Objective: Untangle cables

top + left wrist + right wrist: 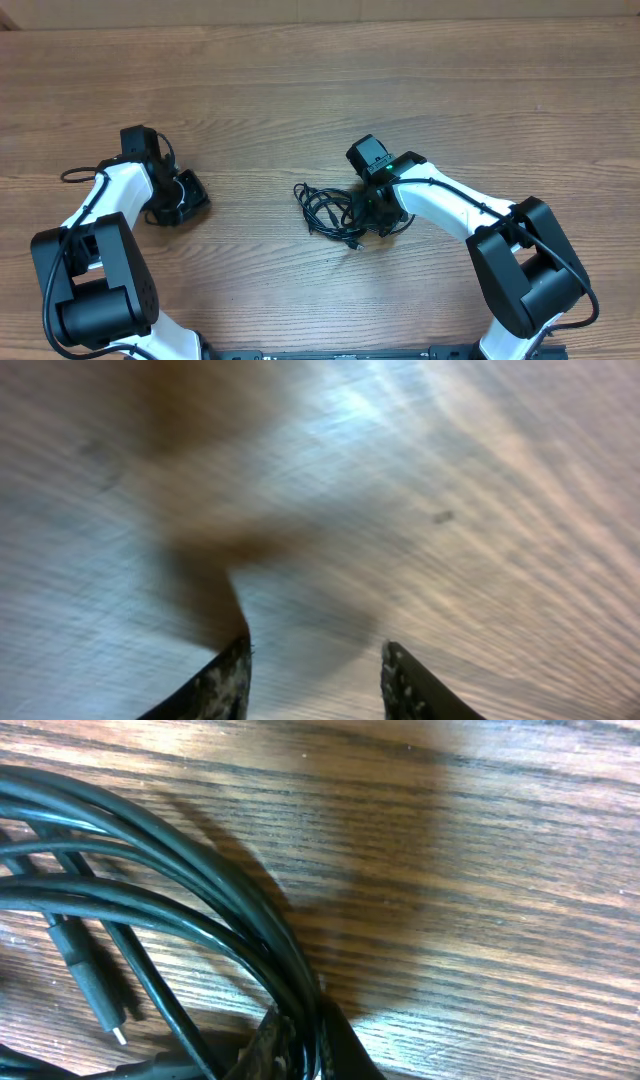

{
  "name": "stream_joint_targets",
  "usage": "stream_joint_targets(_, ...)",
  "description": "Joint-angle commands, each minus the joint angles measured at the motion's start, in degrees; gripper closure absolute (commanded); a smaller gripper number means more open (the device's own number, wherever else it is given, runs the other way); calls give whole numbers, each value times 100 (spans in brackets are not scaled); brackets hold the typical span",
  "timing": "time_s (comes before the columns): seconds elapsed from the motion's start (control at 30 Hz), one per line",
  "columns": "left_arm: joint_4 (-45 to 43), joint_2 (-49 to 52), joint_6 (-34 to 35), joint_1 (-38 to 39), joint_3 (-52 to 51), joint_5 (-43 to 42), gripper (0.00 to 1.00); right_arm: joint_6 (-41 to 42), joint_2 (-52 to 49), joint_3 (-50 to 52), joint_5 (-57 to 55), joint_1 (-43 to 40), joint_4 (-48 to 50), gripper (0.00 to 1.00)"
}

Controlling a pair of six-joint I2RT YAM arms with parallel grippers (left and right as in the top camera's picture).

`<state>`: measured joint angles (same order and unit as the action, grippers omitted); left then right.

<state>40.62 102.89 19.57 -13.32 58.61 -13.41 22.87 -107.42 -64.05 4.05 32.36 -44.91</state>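
The right claw is shown pinched on thin black tangled cables; the left claw is held parted.

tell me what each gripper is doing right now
left gripper: open, holding nothing
right gripper: closed, pinching the cables

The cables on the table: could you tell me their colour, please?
Black cables, best seen in the right wrist view.
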Motion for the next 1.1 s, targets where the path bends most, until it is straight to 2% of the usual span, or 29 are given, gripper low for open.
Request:
stream_joint_targets(0.0,-260,184,-540,175,59,-656,49,-85,-297,291,-695,-57,-20,93)
stream_joint_targets(0.23,24,184,-544,881,688,-723,36,-81,-297,291,-573,-57,-107,92)
stream_joint_targets(0.33,138,184,-525,1580,925,-719,27,-81,-297,291,-483,-57,-50,92)
stream_joint_targets(0.6,125,184,15,2577,951,-748,19,-81,-297,291,-483,-57,55,89)
stream_joint_targets(0.8,-125,184,345,2966,949,-925,19,-81,-297,291,-483,-57,144,89)
stream_joint_targets(0.93,-33,184,365,3154,935,-673,21,-83,-297,291,-483,-57,177,89)
stream_joint_targets(1.07,4,229,566,3379,887,68,33,-83,-297,291,-483,-57,157,88)
